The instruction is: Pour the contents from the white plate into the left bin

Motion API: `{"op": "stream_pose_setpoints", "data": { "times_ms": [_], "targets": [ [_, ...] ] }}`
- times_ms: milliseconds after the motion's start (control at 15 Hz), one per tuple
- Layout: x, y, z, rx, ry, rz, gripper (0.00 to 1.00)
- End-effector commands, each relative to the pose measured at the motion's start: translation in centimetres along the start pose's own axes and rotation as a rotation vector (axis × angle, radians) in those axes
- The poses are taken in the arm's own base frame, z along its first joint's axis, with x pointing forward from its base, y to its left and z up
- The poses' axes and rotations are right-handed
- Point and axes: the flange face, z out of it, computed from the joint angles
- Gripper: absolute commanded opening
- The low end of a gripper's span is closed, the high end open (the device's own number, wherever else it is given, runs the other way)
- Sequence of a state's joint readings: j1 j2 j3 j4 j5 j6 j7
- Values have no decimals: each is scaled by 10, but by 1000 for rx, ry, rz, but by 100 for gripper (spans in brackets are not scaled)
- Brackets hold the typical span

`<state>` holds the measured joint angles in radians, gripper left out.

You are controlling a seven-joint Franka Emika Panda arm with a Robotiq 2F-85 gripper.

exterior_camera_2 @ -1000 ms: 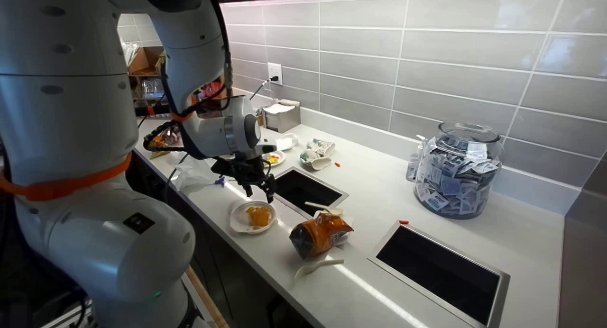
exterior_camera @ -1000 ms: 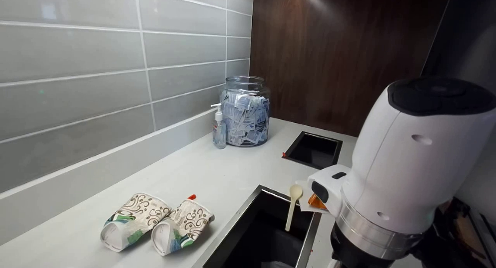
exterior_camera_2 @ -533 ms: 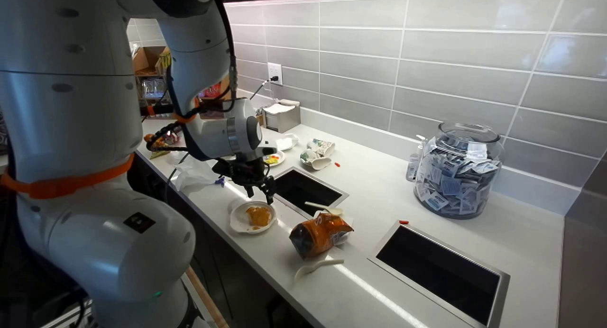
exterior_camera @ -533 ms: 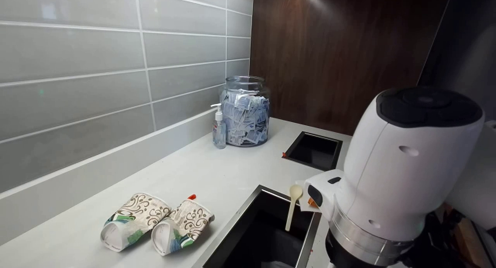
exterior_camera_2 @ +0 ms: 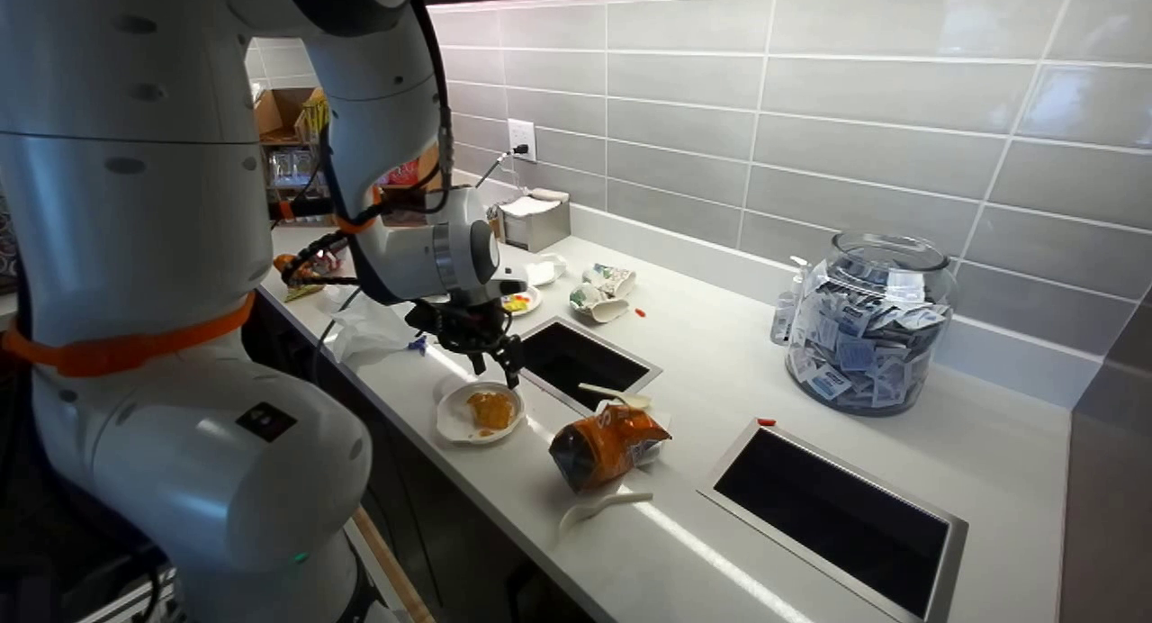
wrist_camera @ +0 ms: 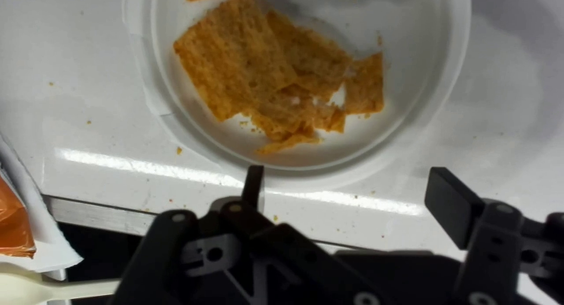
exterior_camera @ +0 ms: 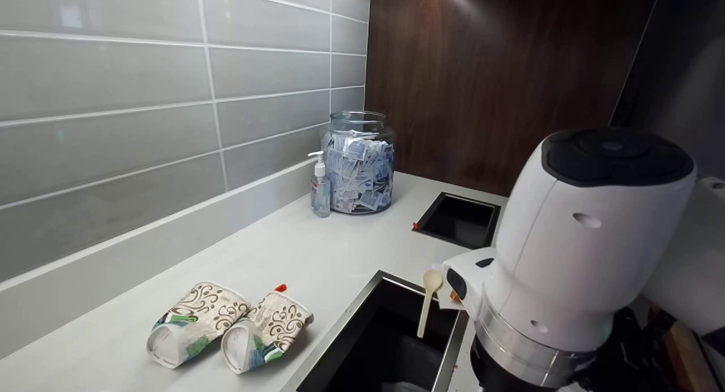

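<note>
Two crumpled cups (exterior_camera: 205,310), one jar (exterior_camera: 359,171), one spoon (exterior_camera: 426,307) overhanging left bin (exterior_camera: 374,329); tool (wrist_camera: 349,192) spread wide, empty, near white plate (wrist_camera: 398,36).

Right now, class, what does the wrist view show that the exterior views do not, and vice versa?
Only the wrist view: distinct tiny crumbs on the white plate.
Only the exterior views: a glass jar, a pump bottle, two patterned paper cups and the bin nearer the jar.
Shared: the plate, its orange chips, the open gripper, an orange bag, a pale spoon and part of the left bin.
</note>
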<state>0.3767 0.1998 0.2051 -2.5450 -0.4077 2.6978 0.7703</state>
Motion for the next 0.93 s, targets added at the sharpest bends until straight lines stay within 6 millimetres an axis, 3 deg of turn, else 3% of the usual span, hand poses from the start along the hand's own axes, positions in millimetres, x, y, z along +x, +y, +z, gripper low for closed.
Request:
{"op": "stream_pose_setpoints", "data": {
  "times_ms": [0, 467, 733, 867],
  "targets": [
    [1, -3, 4, -17, -10, 17, 82],
    [-1, -4, 10, -13, -39, 31, 85],
    [-2, -5, 10, -7, -43, 38, 76],
    [-2, -5, 7, -8, -35, 42, 80]
  ]
}}
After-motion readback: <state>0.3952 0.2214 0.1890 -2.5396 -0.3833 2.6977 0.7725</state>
